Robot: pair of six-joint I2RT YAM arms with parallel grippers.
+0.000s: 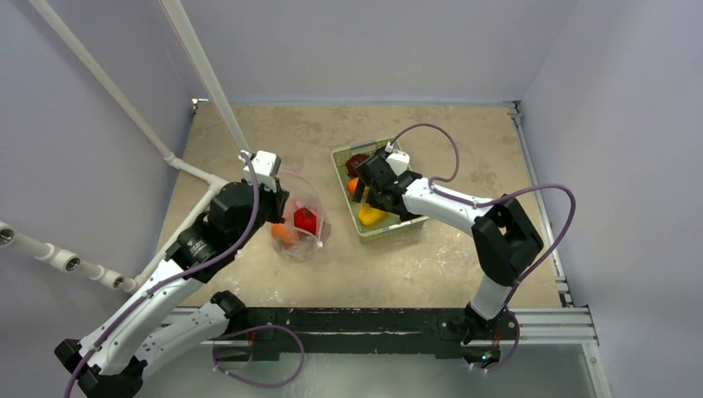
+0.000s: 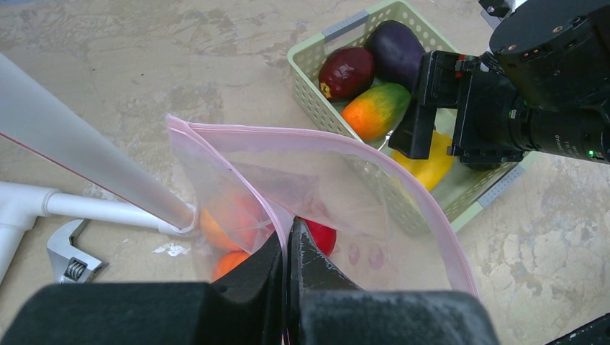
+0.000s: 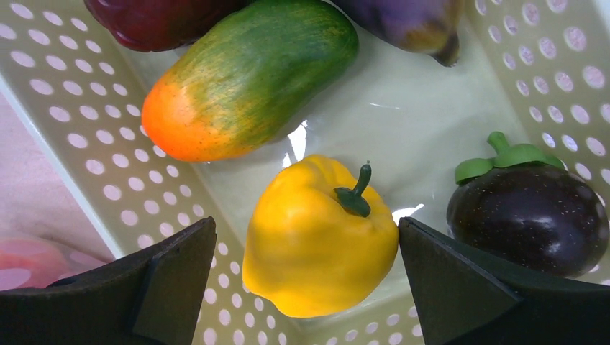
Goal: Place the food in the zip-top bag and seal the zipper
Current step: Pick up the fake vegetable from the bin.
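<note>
Left gripper (image 2: 288, 234): jaws pinched tight on the near rim of the zip-top bag (image 2: 345, 194), holding it up with the mouth gaping; zipper (image 2: 360, 142) unsealed, its pink strip arcing round the opening. The bag stands on the table (image 2: 216, 57) just left of the basket (image 2: 311, 97); a red piece (image 2: 321, 236) and an orange piece (image 2: 219, 228) lie inside it.

Right gripper (image 3: 306, 224): jaws wide, nothing held; lowered into the basket astride the yellow pepper (image 3: 320, 237), with no contact visible. A green-orange fruit (image 3: 252, 72) lies just far of the pepper; a dark round fruit (image 3: 529, 208) sits close beside it.

Risks, as judged:
- The pepper is glossy and lobed; an off-centre close could squirt it out sideways, or nudge the dark fruit into the pinch.
- One finger hangs by the basket wall nearest the bag, and I cannot tell which side of it; a catch there would drag or tip the basket into the bag.
- The bag is held at one rim point only, and the film is soft; the far lip could sag and narrow the mouth. A pepper landing on the strip could tug the rim from the left pinch; the bag would then slump and the food roll out.
</note>
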